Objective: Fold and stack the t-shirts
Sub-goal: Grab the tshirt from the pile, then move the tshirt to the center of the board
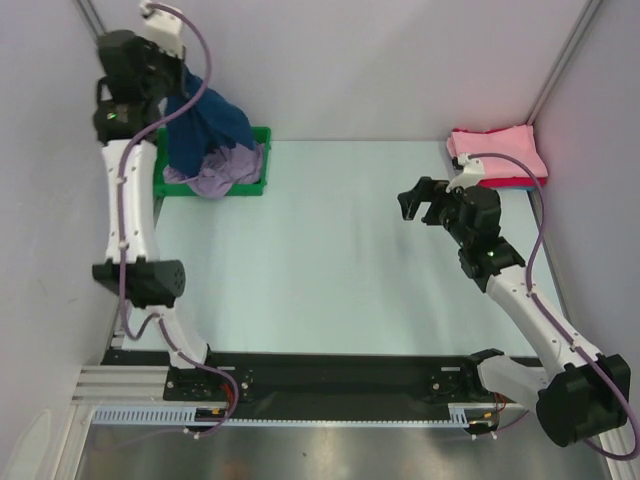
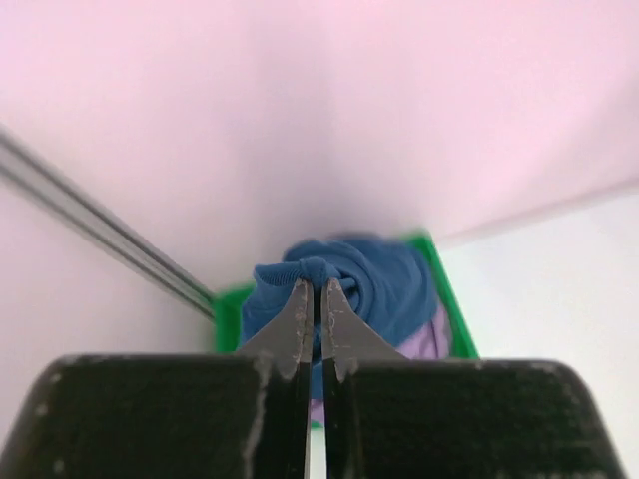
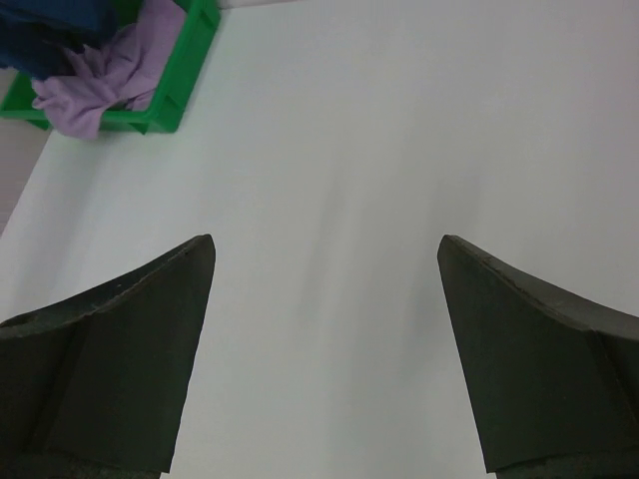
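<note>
My left gripper [image 2: 315, 284] is shut on a fold of the navy blue t-shirt [image 2: 374, 284] and holds it raised above the green bin [image 1: 260, 165], so it hangs down in the top view [image 1: 205, 125]. The lavender t-shirt [image 1: 225, 170] lies crumpled in the bin and spills over its front edge; it also shows in the right wrist view [image 3: 105, 80]. The pink and red folded t-shirts [image 1: 497, 153] are stacked at the table's far right corner. My right gripper [image 1: 418, 205] is open and empty above the table's right middle.
The green bin [image 3: 185, 75] stands at the far left of the pale table [image 1: 330, 250]. Grey walls enclose the back and both sides, with a metal rail [image 2: 100, 235] in the left corner.
</note>
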Tool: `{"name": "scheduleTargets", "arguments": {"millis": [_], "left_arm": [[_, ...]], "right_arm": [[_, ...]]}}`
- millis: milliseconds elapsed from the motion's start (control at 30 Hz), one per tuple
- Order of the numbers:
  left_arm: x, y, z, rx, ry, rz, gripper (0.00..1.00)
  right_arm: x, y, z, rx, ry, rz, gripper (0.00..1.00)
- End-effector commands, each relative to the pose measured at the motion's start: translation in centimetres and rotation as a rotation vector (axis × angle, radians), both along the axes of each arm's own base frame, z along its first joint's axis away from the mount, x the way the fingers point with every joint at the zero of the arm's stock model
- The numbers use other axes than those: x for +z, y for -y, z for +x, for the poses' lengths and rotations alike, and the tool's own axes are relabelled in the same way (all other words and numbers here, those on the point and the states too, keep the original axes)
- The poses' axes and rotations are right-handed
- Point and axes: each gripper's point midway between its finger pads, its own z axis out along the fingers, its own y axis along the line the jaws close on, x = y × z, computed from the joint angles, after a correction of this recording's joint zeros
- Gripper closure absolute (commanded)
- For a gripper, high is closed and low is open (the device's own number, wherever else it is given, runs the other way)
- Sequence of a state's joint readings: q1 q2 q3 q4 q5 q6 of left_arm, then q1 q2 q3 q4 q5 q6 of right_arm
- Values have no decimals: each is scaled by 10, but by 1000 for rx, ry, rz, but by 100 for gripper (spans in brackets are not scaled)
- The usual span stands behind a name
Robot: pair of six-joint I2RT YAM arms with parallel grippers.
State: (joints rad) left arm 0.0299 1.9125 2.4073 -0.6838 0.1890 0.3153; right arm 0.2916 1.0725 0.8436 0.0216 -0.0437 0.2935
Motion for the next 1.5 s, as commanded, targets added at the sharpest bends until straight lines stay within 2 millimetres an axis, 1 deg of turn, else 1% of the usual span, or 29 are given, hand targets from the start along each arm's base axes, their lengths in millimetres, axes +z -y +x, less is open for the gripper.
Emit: {"name": "scheduleTargets", "arguments": {"millis": [0, 67, 133, 233, 400, 433, 500, 533, 567, 600, 633, 700, 733, 767, 800, 867, 900, 933, 1000, 1067, 1100, 1133, 1200, 1300, 1333, 1367, 1400, 1433, 1467], "left_arm": [[156, 20, -104, -82, 366, -44, 100], [190, 38, -154, -173, 437, -68, 100], [195, 57, -178, -264, 439, -68, 100], [182, 100, -221, -444, 370, -109, 100], [97, 148, -241, -617, 79, -180, 100], [60, 157, -238, -638, -24, -193, 100], [28, 181, -246, -712, -113, -209, 100], [-5, 191, -245, -730, -201, -213, 100], [-19, 202, -246, -758, -231, -207, 100], [-48, 220, -250, -791, -306, -193, 100], [-63, 231, -251, -813, -339, -187, 99], [-89, 256, -245, -856, -383, -191, 100], [-108, 264, -243, -862, -436, -207, 100], [-125, 276, -230, -864, -465, -215, 100], [-136, 284, -227, -871, -493, -221, 95], [-157, 297, -216, -881, -540, -221, 74], [-178, 303, -206, -862, -591, -212, 44], [-189, 304, -203, -860, -618, -203, 34], [-210, 296, -207, -846, -699, -181, 22], [-217, 282, -212, -842, -705, -178, 13], [-216, 261, -204, -793, -691, -200, 2], [-224, 241, -208, -756, -685, -206, 0], [-240, 187, -191, -584, -672, -166, 0], [-282, 117, -209, -433, -728, -9, 7], [-310, 102, -230, -449, -785, 72, 8], [-319, 91, -249, -449, -811, 122, 9], [-331, 80, -264, -447, -837, 180, 11], [-360, 68, -293, -479, -914, 246, 11], [-365, 60, -303, -473, -902, 285, 11]], "right_arm": [[70, -18, -4, 68, 186, 30, 0], [88, -30, -8, 108, 232, 25, 0], [98, -42, -12, 152, 253, 29, 0], [115, -52, -19, 194, 293, 49, 0], [113, -58, -30, 226, 261, 76, 0], [106, -56, -32, 223, 228, 65, 0], [100, -53, -39, 217, 187, 58, 0], [93, -49, -42, 204, 143, 42, 0], [89, -46, -44, 193, 117, 35, 0], [88, -42, -47, 176, 94, 35, 0], [75, -36, -51, 153, 33, 14, 0], [72, -29, -57, 124, -11, 8, 0], [59, -24, -63, 105, -73, -3, 0], [56, -21, -67, 93, -101, -4, 0], [50, -18, -72, 81, -129, -8, 0], [31, -7, -83, 35, -214, -18, 0], [21, -4, -87, 20, -249, -20, 1], [10, -1, -93, 6, -293, -23, 2], [-12, -3, -102, 5, -366, -4, 5], [-28, -10, -109, 19, -416, 7, 9], [-37, -15, -112, 16, -446, 31, 13], [-51, -24, -114, 39, -460, 37, 14], [-70, -50, -123, 102, -500, 37, 14], [-104, -82, -126, 162, -552, -5, 13], [-109, -91, -123, 180, -554, -8, 11], [-111, -99, -121, 196, -561, -14, 10], [-129, -109, -118, 209, -614, -47, 10], [-129, -121, -119, 260, -623, -49, 10], [-116, -134, -109, 280, -597, -50, 10]]}}
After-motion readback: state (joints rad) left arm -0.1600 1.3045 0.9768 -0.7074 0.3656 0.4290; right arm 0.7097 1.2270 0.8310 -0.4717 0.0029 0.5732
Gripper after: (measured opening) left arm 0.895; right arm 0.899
